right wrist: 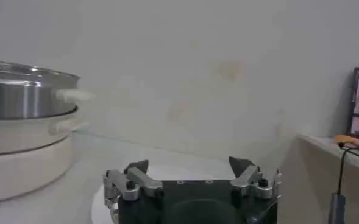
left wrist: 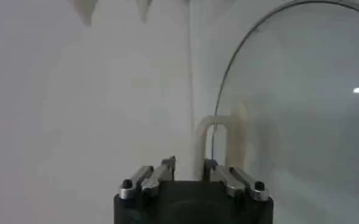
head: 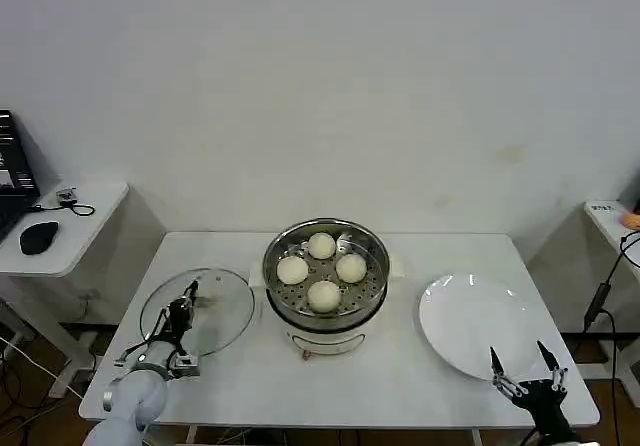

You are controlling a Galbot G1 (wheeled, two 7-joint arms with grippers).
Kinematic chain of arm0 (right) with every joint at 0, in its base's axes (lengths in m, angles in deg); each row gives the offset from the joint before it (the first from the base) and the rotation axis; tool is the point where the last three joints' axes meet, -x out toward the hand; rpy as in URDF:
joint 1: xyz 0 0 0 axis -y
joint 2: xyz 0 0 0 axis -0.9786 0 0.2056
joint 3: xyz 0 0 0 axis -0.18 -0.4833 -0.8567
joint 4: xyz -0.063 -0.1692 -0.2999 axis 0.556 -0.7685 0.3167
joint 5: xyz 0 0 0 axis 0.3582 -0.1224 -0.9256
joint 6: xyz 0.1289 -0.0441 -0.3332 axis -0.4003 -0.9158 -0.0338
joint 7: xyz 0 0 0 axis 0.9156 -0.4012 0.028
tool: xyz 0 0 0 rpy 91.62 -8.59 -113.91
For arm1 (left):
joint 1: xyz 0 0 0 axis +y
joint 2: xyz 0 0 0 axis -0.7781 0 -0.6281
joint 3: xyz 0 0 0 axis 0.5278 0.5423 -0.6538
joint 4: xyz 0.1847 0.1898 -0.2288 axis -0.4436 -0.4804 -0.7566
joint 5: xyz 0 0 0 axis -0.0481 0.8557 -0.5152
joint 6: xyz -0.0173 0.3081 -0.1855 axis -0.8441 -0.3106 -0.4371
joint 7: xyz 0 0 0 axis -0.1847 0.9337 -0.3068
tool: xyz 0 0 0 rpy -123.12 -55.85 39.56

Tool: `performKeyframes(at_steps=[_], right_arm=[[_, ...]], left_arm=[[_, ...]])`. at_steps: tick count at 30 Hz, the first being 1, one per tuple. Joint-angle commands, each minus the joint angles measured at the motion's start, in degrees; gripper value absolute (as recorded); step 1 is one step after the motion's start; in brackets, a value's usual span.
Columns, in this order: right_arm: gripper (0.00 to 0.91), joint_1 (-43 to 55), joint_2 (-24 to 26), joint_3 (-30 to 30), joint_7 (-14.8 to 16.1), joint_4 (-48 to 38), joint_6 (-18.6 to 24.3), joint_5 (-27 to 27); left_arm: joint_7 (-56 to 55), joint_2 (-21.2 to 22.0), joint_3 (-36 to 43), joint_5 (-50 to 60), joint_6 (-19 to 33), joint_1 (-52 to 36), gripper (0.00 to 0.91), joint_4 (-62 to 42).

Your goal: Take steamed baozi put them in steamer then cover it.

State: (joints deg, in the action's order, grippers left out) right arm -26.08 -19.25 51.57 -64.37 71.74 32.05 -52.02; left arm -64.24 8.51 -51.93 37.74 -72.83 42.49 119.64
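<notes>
The left tool (head: pixel 186 304), jaws nearly together, grips the handle of the round clear glass cover (head: pixel 198 312) (at nine o'clock of the shiny steel steamer (head: pixel 326 276)), presumably to lift it. Four creamy-white baozi (head: pixel 323 295) sit inside; the right tool (head: pixel 528 366) waits spread apart.

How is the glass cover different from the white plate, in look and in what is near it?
The cover is clear glass with a metal rim and a pale handle; the plate is plain opaque white. The cover lies to the left of the steamer, the plate to its right. The left gripper is closed on the cover's handle; the right gripper hangs open at the plate's near edge. Both are round and lie flat on the table.
</notes>
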Motion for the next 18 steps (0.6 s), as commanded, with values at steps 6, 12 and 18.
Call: performKeyframes(at_steps=[6, 12, 18], right_arm=[[0.907, 0.2, 0.1, -0.5, 0.4, -0.2, 0.0, -0.4], [0.907, 0.2, 0.6, -0.6, 2.4, -0.8, 1.7, -2.5], [0.907, 0.6, 0.6, -1.3, 2.9, -1.2, 1.8, -2.9]], left_arm=[[1.6, -4.7, -5.3, -4.1, -8.6, 4.9, 0.000, 21.1], [8.0, -7.5, -4.2, -5.3, -15.1, 2.9, 0.000, 26.5], [12.4, -9.8, 2.4, -9.5, -20.8, 0.7, 0.000, 31.4]])
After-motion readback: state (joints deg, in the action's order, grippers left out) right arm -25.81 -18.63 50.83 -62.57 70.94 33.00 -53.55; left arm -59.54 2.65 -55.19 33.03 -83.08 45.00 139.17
